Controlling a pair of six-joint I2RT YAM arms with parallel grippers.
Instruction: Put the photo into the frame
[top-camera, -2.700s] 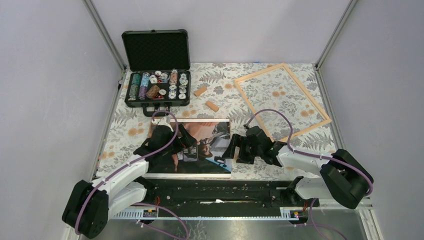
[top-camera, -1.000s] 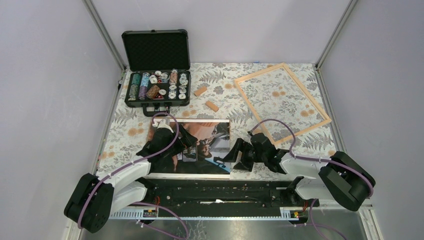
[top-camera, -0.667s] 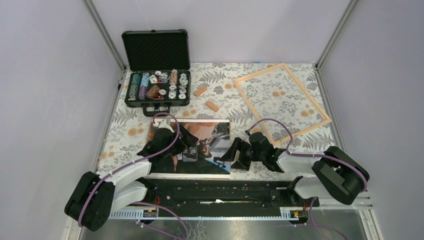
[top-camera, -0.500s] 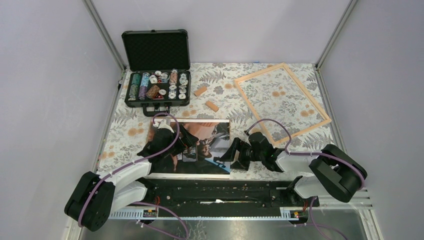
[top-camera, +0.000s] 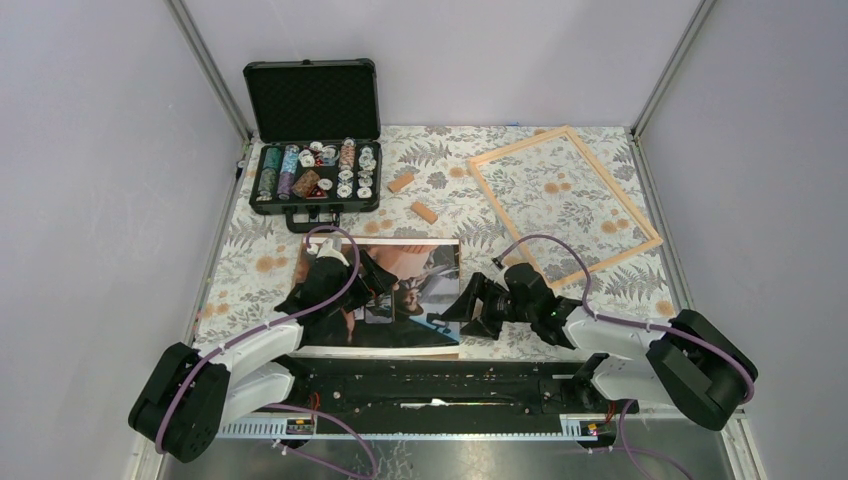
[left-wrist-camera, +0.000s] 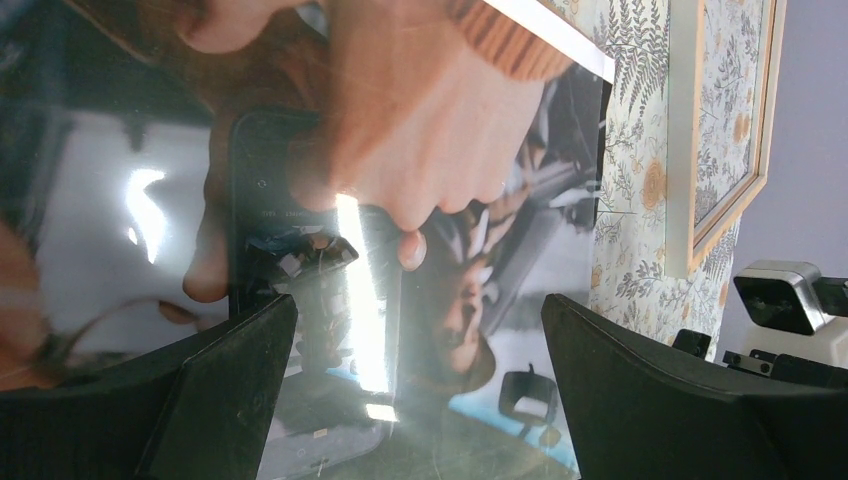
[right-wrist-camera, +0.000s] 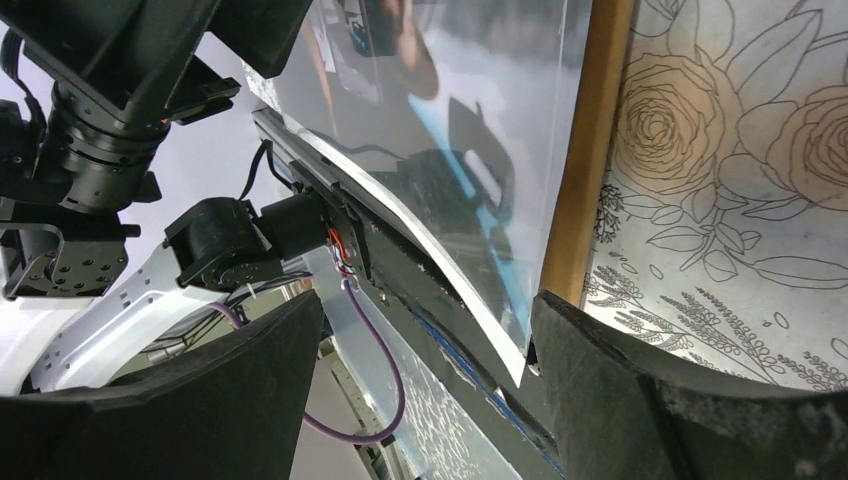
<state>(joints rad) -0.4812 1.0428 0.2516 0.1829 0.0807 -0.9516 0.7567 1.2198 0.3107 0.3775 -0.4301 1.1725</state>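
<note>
The photo (top-camera: 420, 285) lies face up on a brown backing board (right-wrist-camera: 590, 150) at the near middle of the table. My left gripper (top-camera: 378, 298) is low over the photo's middle, open, and the glossy print (left-wrist-camera: 450, 200) fills the space between its fingers. My right gripper (top-camera: 455, 312) is open at the photo's near right corner. In the right wrist view that corner (right-wrist-camera: 505, 330) curls up off the board and sits between the jaws (right-wrist-camera: 428, 300), close to the right-hand finger. The frame (top-camera: 616, 186) lies flat at the back right, also visible as a pale strip (left-wrist-camera: 683, 150).
An open black case (top-camera: 315, 170) of poker chips stands at the back left. Two small wooden blocks (top-camera: 401, 182) (top-camera: 424, 212) lie between the case and the frame. A black rail (top-camera: 430, 385) runs along the near edge, just below the photo.
My right gripper has risen a little and turned towards the photo's near right corner, its jaws narrowing slightly. The left gripper and the photo have stayed in place.
</note>
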